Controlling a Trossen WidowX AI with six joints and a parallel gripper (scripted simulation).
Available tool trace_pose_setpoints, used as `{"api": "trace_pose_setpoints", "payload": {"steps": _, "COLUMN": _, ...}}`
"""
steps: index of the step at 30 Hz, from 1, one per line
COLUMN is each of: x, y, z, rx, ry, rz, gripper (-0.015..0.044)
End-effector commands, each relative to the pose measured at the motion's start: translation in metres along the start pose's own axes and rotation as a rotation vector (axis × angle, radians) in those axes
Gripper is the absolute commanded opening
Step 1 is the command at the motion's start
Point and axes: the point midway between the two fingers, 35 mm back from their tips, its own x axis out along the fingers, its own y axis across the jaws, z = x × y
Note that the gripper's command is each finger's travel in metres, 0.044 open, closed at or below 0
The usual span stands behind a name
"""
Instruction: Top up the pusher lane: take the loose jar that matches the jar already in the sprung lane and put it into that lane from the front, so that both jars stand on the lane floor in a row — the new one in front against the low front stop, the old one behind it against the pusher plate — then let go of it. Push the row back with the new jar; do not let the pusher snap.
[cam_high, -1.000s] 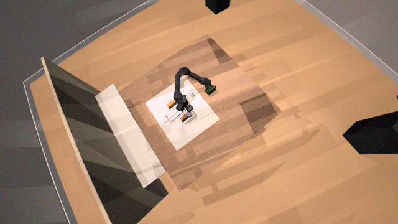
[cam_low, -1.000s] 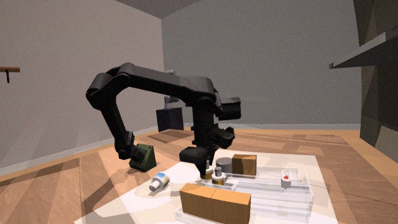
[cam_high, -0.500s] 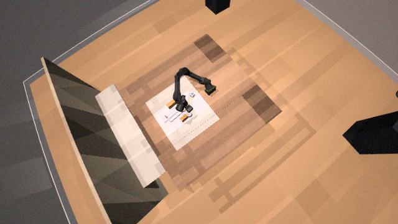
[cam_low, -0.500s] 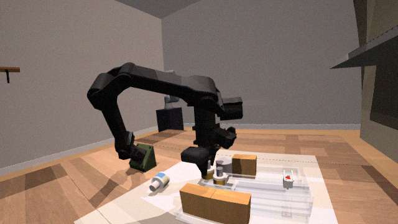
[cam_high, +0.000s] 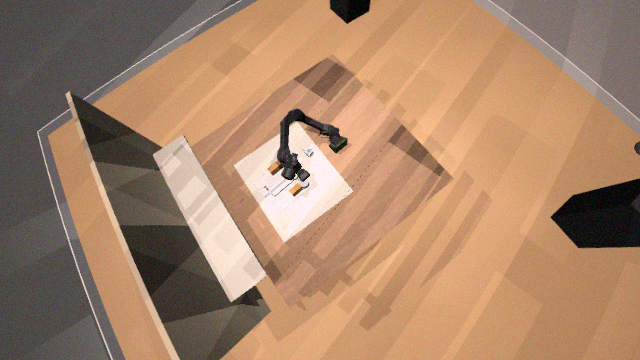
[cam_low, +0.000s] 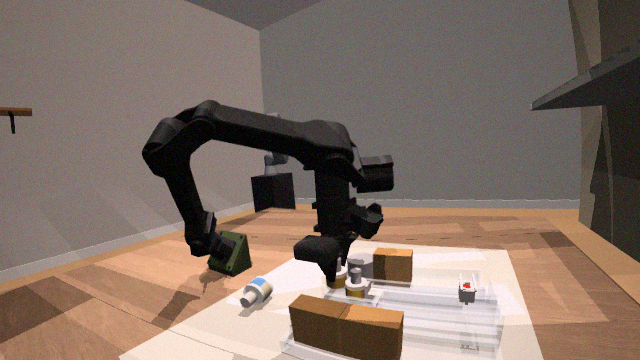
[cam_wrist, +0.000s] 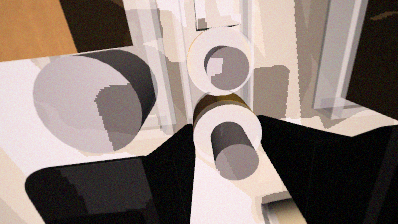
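Note:
My gripper (cam_wrist: 224, 126) (cam_low: 337, 275) is shut on a jar with a white lid, a grey knob and an amber body (cam_wrist: 239, 160). The held jar looks upright at the front end of the clear lane (cam_low: 430, 301). Right behind it a matching jar (cam_wrist: 220, 62) (cam_low: 356, 288) stands in the lane; the two touch or nearly touch. The pusher plate (cam_wrist: 217, 14) is just behind that jar. A red-marked grey piece (cam_low: 467, 290) sits farther back over the lane. The front stop and the held jar's base are hidden.
A wide grey cylinder (cam_wrist: 85, 107) (cam_low: 359, 264) stands beside the lane front. Orange-brown boxes (cam_low: 345, 325) (cam_low: 393, 265) stand on both sides. A blue-banded jar (cam_low: 258, 291) (cam_high: 309, 151) lies on the white mat (cam_high: 320, 200), nearer the arm's green base (cam_low: 230, 254).

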Motion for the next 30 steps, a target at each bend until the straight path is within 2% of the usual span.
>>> {"api": "trace_pose_setpoints", "payload": {"steps": 1, "x": -0.0052, "y": -0.0029, "z": 0.0104, "rx": 0.015, "ry": -0.029, "rz": -0.003, "gripper": 0.0000}}
{"api": "trace_pose_setpoints", "payload": {"steps": 30, "x": -0.0057, "y": -0.0038, "z": 0.0168, "rx": 0.015, "ry": -0.029, "rz": -0.003, "gripper": 0.0000}}
